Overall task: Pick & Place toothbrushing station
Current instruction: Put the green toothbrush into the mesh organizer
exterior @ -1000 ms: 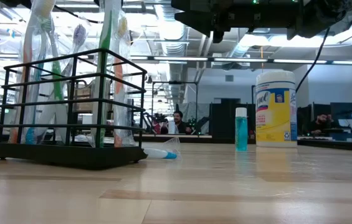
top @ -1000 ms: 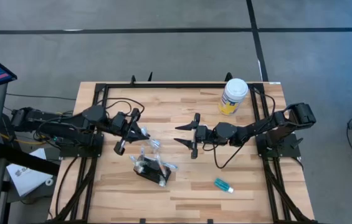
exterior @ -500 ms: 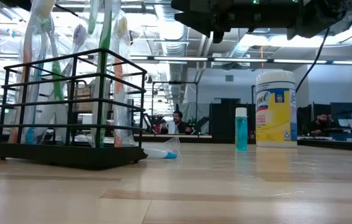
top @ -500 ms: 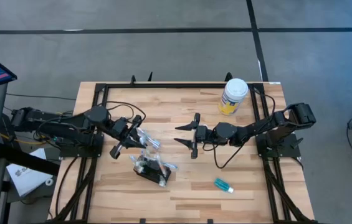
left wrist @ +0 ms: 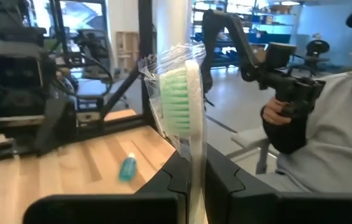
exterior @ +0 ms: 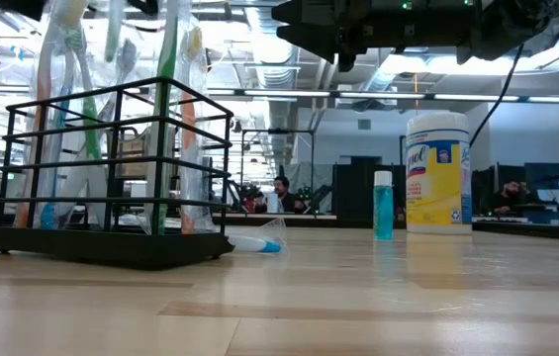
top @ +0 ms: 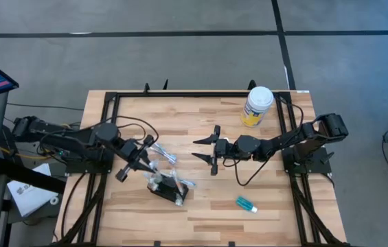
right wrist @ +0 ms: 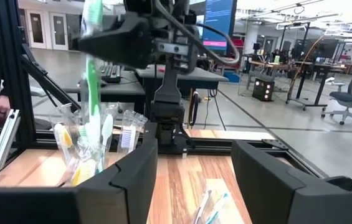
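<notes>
The toothbrushing station, a black wire holder, stands on its flat base on the wooden table with several wrapped toothbrushes upright in it; it also shows in the low view. My left gripper hovers just left of it, shut on a green-bristled toothbrush in clear wrap. My right gripper waits open near the table's middle, facing the station. My left gripper pinches the wrapped toothbrush's handle between its two fingers, just below the bristle head. The fingers reach in level, across the brush. The brush stands upright, head above the fingers, its lower part reaching down toward the brushes in the station.
A white-lidded yellow-labelled canister stands at the far right. A small teal bottle lies near the front right. Two wrapped toothbrushes lie on the table beyond the station. People sit in the room beyond the table.
My left gripper has moved toward the table's near edge and a little down, closer to the station, turning as it went. It stays shut on the green toothbrush, which has travelled with it.
</notes>
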Action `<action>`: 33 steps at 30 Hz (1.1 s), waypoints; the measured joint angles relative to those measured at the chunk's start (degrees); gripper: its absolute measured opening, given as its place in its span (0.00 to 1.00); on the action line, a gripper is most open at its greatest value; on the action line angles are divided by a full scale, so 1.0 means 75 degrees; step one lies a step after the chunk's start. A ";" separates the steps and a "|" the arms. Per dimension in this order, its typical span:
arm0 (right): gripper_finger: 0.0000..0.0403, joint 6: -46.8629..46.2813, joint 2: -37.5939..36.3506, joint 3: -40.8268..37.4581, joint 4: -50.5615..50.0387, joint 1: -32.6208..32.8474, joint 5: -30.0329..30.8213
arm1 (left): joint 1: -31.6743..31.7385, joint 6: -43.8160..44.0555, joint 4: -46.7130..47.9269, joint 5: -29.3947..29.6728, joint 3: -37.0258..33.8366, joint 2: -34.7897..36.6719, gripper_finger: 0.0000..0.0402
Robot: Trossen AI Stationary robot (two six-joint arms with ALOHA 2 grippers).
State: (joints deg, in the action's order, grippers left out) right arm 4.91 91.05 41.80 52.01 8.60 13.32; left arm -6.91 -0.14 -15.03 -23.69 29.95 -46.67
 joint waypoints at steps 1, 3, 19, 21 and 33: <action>0.48 0.0000 0.0000 0.0000 -0.0003 0.0000 0.0000 | -0.0001 -0.0003 -0.0007 0.0068 -0.0083 0.0068 0.02; 0.48 -0.0063 0.0000 0.0000 -0.0023 0.0000 0.0000 | 0.0005 -0.0003 -0.0024 0.0213 -0.0288 0.0269 0.02; 0.47 -0.0055 0.0000 0.0000 -0.0015 0.0000 0.0000 | -0.0026 0.0009 -0.0491 0.0529 -0.1457 0.1273 0.02; 0.46 -0.0057 0.0000 0.0000 -0.0017 0.0000 0.0000 | -0.0027 0.0002 -0.0597 0.0527 -0.1540 0.1212 0.02; 0.46 -0.0058 0.0000 0.0000 -0.0015 0.0000 0.0000 | -0.0027 -0.0159 -0.0795 0.0532 -0.1617 0.0562 0.02</action>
State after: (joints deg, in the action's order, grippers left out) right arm 4.47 91.05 41.80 51.90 8.60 13.32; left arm -7.11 -1.33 -20.99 -19.70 17.82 -42.46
